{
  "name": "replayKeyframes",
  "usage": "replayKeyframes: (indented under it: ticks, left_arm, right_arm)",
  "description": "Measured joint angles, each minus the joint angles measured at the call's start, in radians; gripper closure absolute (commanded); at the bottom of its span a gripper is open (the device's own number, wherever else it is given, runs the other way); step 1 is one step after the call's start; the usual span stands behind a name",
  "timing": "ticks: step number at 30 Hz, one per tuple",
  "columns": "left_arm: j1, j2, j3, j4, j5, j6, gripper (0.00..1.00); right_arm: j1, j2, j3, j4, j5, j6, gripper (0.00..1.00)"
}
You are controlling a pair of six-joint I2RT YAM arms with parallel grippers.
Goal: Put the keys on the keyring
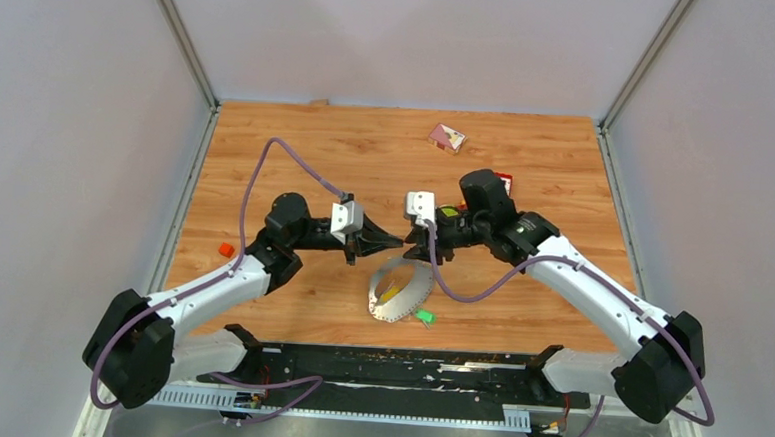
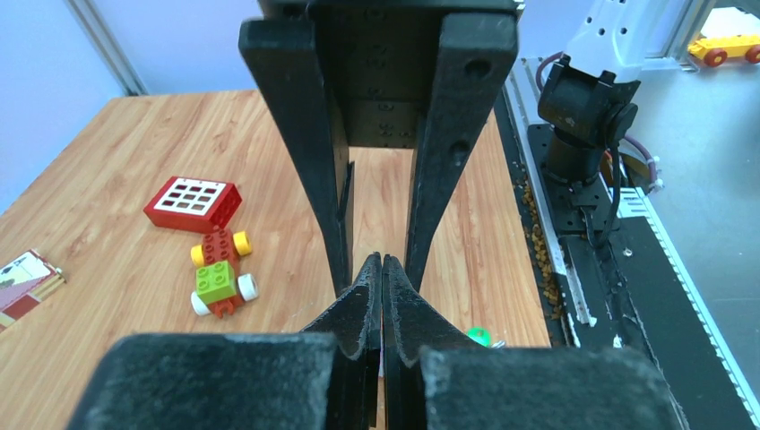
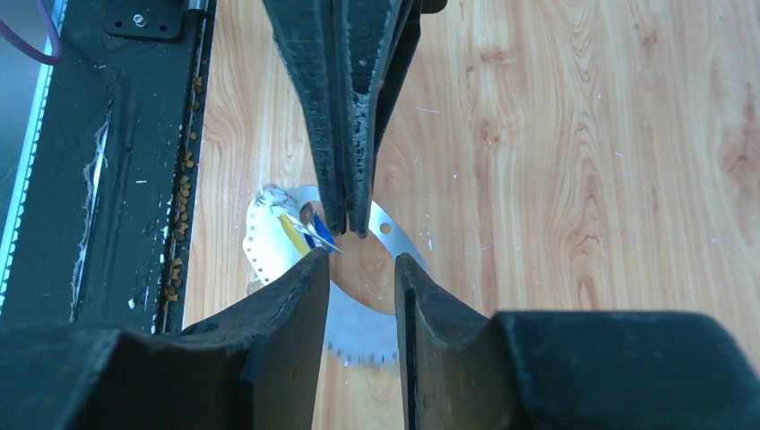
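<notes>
Lying within keyring (image 1: 417,300), yellow-tagged key (image 1: 390,293)

The white-shelled, black-jointed left arm (image 1: 210,287) and right arm (image 1: 592,289) each carry a looping purple cable (image 1: 257,172). Their black tapered fingers (image 2: 309,152) look rough-edged, possibly rubber-padded.

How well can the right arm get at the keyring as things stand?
Probably yes. The right pincer hangs part open high above the keyring, with nothing between them. The shut left pincer points at it from the opposite side, over the same ring, so it may crowd the approach.
</notes>
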Motion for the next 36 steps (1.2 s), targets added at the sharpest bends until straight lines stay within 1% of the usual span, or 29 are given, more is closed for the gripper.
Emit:
replayKeyframes:
  ticks: [4, 6, 8, 10, 11, 13, 14, 18, 21, 25, 30, 32, 35, 36]
  left_arm:
    - [0.0, -0.001, 0.0, -0.006, 0.0, 0.01, 1.0]
    - [0.001, -0.006, 0.0, -0.04, 0.0, 0.039, 1.0]
    - [0.008, -0.02, 0.003, -0.115, -0.002, 0.104, 1.0]
    - [0.014, -0.034, 0.018, -0.227, -0.008, 0.2, 1.0]
    - [0.018, -0.039, 0.037, -0.307, -0.018, 0.265, 0.99]
    - [0.021, -0.045, 0.083, -0.478, -0.06, 0.405, 0.94]
    - [0.026, -0.048, 0.092, -0.514, -0.07, 0.439, 0.9]
    - [0.058, -0.069, 0.13, -0.748, -0.147, 0.634, 0.78]
    - [0.097, -0.079, 0.153, -0.903, -0.192, 0.747, 0.73]
    - [0.161, -0.101, 0.164, -1.072, -0.245, 0.88, 0.62]
    - [0.223, -0.117, 0.171, -1.245, -0.335, 1.022, 0.51]
    - [0.254, -0.126, 0.171, -1.299, -0.369, 1.067, 0.47]
    - [0.326, -0.149, 0.169, -1.355, -0.403, 1.119, 0.44]
    - [0.353, -0.158, 0.167, -1.367, -0.41, 1.135, 0.41]
  right_arm:
    - [-0.001, 0.032, -0.007, 0.025, 0.0, 0.012, 0.69]
    - [-0.01, 0.042, -0.007, 0.029, 0.002, 0.012, 0.68]
    - [-0.03, 0.043, -0.009, 0.029, 0.001, 0.011, 0.67]
    - [-0.065, 0.038, -0.015, 0.027, 0.0, 0.008, 0.66]
    - [-0.079, 0.035, -0.02, 0.023, 0.001, 0.001, 0.65]
    - [-0.101, 0.027, -0.031, 0.006, 0.002, -0.021, 0.63]
    - [-0.105, 0.024, -0.036, -0.003, 0.002, -0.031, 0.62]
    - [-0.083, 0.011, -0.08, -0.031, -0.002, -0.083, 0.58]
    - [-0.05, 0.013, -0.109, -0.033, -0.002, -0.105, 0.58]
    - [-0.02, 0.048, -0.111, -0.028, -0.016, -0.12, 0.56]
    - [0.035, 0.169, -0.103, -0.007, -0.018, -0.126, 0.51]
    - [0.083, 0.245, -0.091, 0.009, -0.014, -0.121, 0.49]
    - [0.148, 0.352, -0.062, 0.036, -0.005, -0.109, 0.49]
    - [0.164, 0.38, -0.053, 0.045, -0.001, -0.106, 0.49]
